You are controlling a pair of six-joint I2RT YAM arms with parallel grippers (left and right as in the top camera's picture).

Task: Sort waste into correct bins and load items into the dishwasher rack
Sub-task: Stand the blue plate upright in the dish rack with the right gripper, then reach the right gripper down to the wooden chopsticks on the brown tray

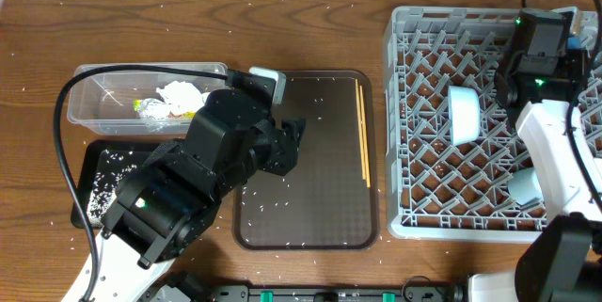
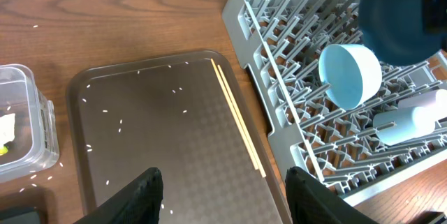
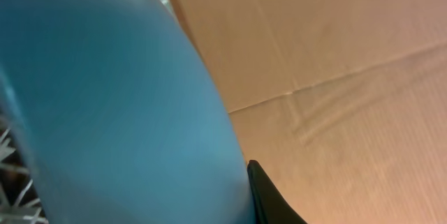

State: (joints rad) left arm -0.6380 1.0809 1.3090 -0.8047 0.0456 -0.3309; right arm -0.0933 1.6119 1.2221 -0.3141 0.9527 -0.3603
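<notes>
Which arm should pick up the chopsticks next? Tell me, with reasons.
Left. The left gripper hangs open and empty over the tray, with the chopsticks lying on it close by. The right gripper is shut on the plate over the rack, so it likely isn't free.

Left gripper [image 2: 223, 196] at bottom edge, jaws apart, nothing between, over brown serving tray [image 2: 160, 147] dotted with white rice grains [image 2: 119, 121]; wooden chopsticks [image 2: 237, 123] lie along the tray's right side. Grey dishwasher rack [image 2: 279, 49] on the right holds a pale bowl [image 2: 349, 74] tipped on its side and a pale cup [image 2: 408, 123] lying down, large blue plate [image 2: 398, 15] blurry at top right. Clear tub [image 2: 31, 123] at left edge, white tissue [image 2: 5, 126] inside.
</notes>
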